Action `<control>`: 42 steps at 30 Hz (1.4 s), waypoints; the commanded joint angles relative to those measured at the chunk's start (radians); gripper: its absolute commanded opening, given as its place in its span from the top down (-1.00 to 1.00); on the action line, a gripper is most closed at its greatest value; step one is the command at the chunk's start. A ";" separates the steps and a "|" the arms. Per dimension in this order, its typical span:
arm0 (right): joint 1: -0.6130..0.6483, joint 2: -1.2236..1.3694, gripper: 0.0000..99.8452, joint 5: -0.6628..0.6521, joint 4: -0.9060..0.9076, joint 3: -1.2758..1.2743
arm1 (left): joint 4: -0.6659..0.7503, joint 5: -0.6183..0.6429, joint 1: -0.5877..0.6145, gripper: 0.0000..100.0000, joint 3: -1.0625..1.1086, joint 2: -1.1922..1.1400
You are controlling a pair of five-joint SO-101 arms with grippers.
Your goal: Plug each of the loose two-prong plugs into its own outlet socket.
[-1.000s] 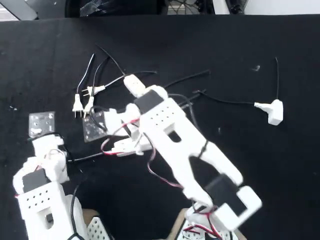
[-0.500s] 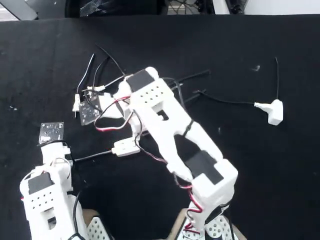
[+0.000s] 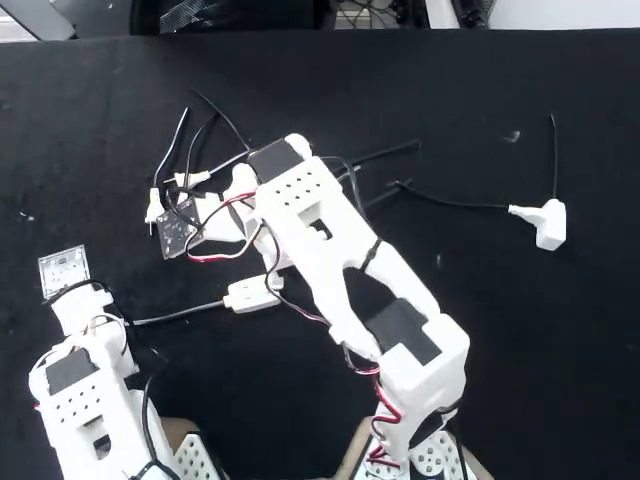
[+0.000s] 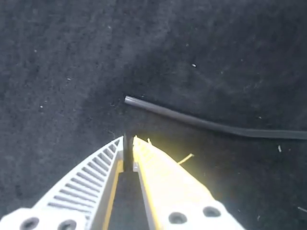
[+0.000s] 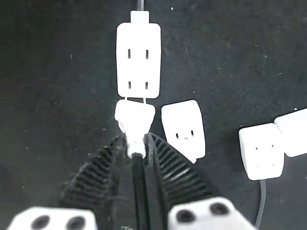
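My right gripper [image 5: 137, 143] is shut on a white two-prong plug [image 5: 135, 116]. The plug's prongs point at the near end of a white outlet strip [image 5: 139, 52] that has two pairs of slots. In the high view the right gripper [image 3: 178, 230] sits left of centre, beside two loose plugs [image 3: 155, 207] with black cords. The left gripper [image 4: 127, 141] is shut over bare black cloth, just short of a black cable end [image 4: 128, 100]. From above, the left gripper [image 3: 62, 270] is at the near left.
Beside the held plug lie a white adapter [image 5: 183, 129] and a white cube outlet [image 5: 261, 151]. Another outlet block [image 3: 250, 294] with a cord lies under the right arm. A white adapter [image 3: 545, 222] on a black cord lies far right. Black cords tangle around the middle.
The right gripper moved slightly away from me. The left gripper shifted right, then back to the left.
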State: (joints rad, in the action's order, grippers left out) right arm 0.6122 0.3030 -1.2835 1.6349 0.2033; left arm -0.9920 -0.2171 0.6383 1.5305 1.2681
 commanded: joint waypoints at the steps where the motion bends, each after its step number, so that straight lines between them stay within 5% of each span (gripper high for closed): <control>1: 0.017 -0.008 0.98 -0.014 0.011 0.058 | 0.014 0.014 0.007 0.90 -0.008 0.005; 12: 0.034 -0.007 0.98 -0.015 -0.110 -0.015 | 0.011 0.014 0.007 0.90 -0.008 0.005; 42: 0.034 -0.005 0.98 -0.106 -0.058 -0.025 | 0.008 0.012 0.007 0.90 -0.008 0.005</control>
State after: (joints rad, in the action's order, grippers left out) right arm 0.6352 0.3030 -1.3755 1.5812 0.1741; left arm -0.9920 -0.2079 0.6383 1.5305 1.2681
